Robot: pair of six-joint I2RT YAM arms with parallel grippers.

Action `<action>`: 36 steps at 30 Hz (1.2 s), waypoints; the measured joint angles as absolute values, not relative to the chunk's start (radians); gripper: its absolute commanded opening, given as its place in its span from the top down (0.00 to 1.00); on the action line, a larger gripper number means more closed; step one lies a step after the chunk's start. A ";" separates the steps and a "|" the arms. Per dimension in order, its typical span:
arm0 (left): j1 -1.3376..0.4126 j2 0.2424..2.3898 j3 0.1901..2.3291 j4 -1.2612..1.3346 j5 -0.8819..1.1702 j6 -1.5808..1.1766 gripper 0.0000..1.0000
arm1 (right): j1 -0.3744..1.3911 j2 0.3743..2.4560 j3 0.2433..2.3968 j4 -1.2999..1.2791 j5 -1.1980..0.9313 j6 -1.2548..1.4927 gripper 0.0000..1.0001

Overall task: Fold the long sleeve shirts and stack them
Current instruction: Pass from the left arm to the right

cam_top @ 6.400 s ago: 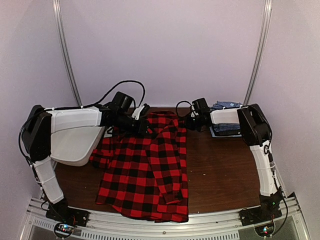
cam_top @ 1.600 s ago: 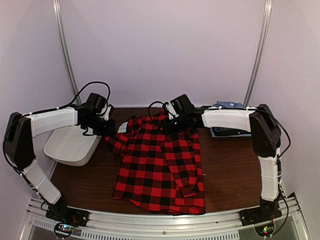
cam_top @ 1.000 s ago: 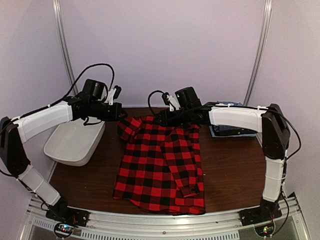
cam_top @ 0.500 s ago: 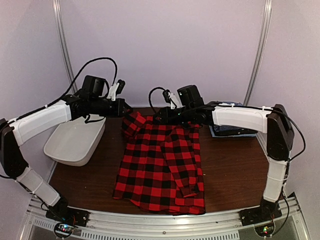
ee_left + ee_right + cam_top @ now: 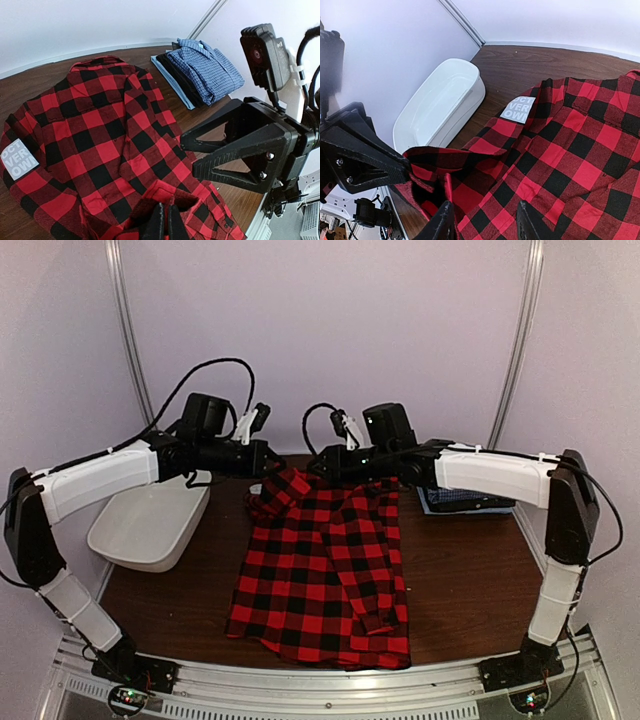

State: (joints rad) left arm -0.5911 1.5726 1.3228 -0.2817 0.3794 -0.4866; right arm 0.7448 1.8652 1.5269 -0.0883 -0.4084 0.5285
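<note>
**Left gripper pinches the plaid shirt's corner; right gripper half spread above it**

The left gripper has its fingers pressed together on a bunched corner of the red-and-black plaid shirt, holding that corner up off the table. The right gripper has its fingers partly apart. From its own camera, plaid cloth fills the gap between them. From the left wrist its black tips seem to hang over the shirt rather than bite it (no cloth is seen rising to them).

The only container is a white tub, on the left of the table beside the shirt. Its inside shows plain white.

The rest of the plaid shirt lies spread back-up along the middle of the table, reaching from the grippers at the far end to the near edge. A grey tag with white letters lies at its far left side. The letters are cut off and cannot be read whole.

The blue-and-white check shirt lies folded in the far right corner, on top of darker folded cloth and a light blue layer. It is well apart from both grippers. From above, the right arm hides most of this pile.
</note>
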 measured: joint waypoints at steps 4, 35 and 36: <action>-0.593 1.579 1.327 -0.281 0.384 -0.493 1.00 | 0.745 1.862 1.527 -0.085 -0.410 0.530 0.56; -0.604 1.609 1.351 -0.261 0.427 -0.498 1.00 | 0.808 1.866 1.530 -0.077 -0.435 0.449 0.46; -0.604 1.610 1.351 -0.261 0.428 -0.498 1.00 | 0.808 1.869 1.532 -0.076 -0.439 0.448 0.47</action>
